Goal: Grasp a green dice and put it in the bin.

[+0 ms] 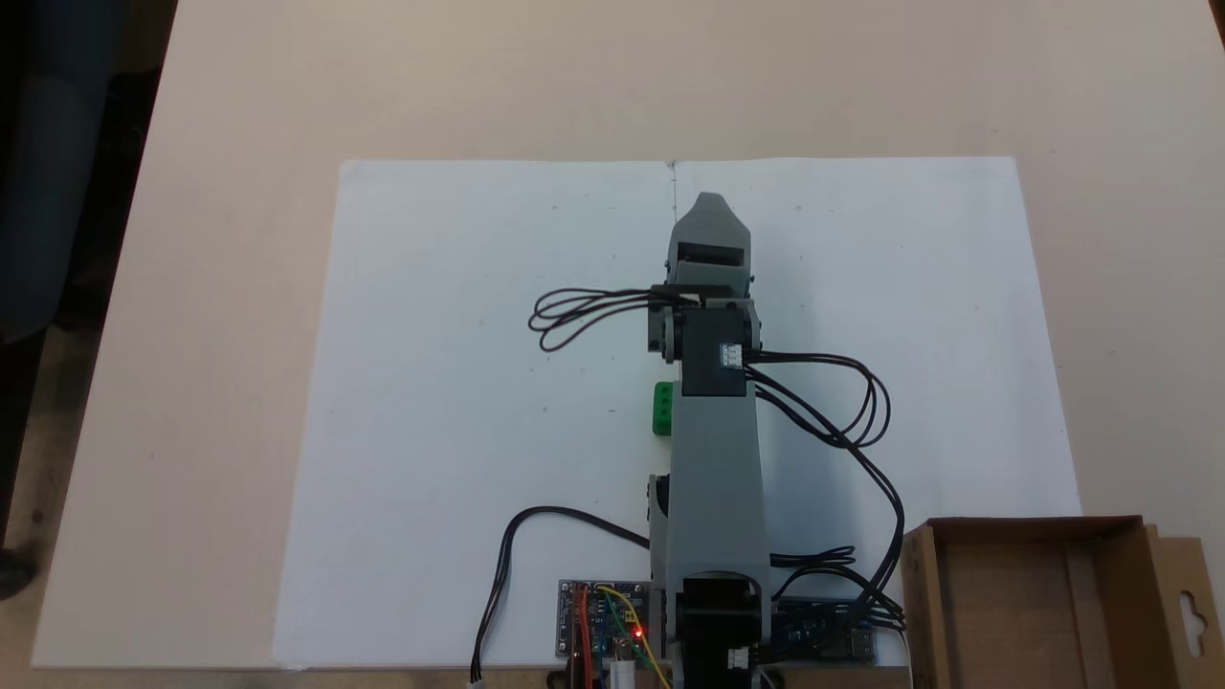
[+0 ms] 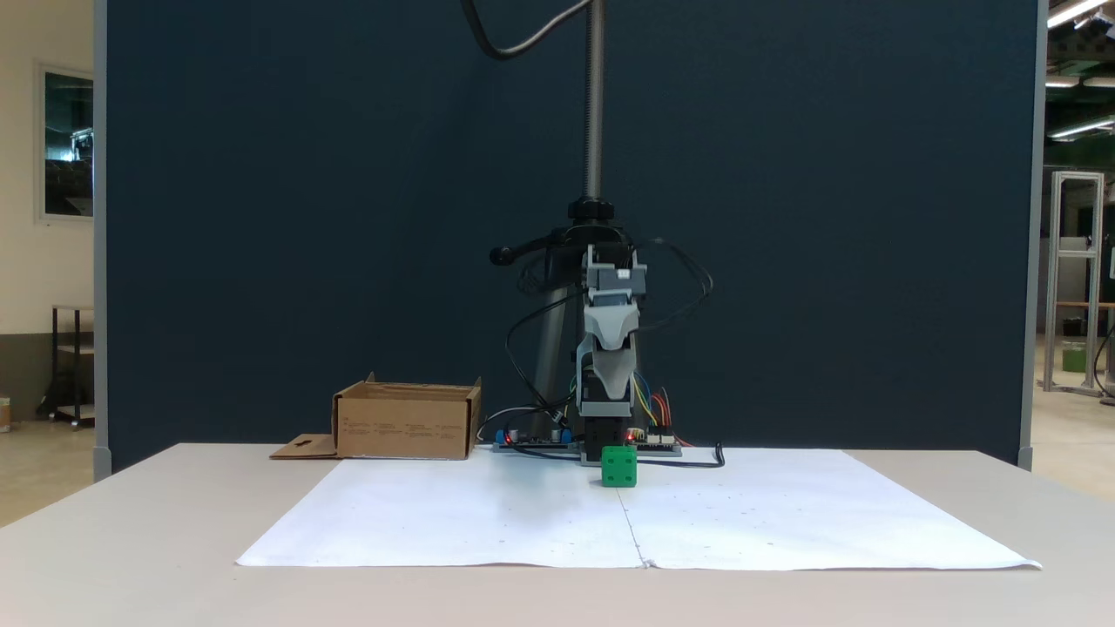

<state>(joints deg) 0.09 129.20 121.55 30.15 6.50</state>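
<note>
The green dice (image 1: 660,409) rests on the white paper, tight against the left side of the arm's grey forearm, which hides part of it. From the front, the green dice (image 2: 618,466) stands just ahead of the arm's base. My gripper (image 1: 708,203) is raised and points away from the base, its tip well beyond the dice. In the front-facing fixed view the gripper (image 2: 610,344) hangs high above the dice. Both grey jaws show, and they are partly open. The cardboard bin (image 1: 1043,603) sits beside the base, with its side flap (image 1: 1187,603) folded out.
White paper sheets (image 1: 459,402) cover the table's middle. Black cables (image 1: 861,411) loop out on both sides of the arm. Circuit boards (image 1: 603,617) lie at the base. From the front, the bin (image 2: 408,421) stands left of the arm before a dark partition (image 2: 305,218).
</note>
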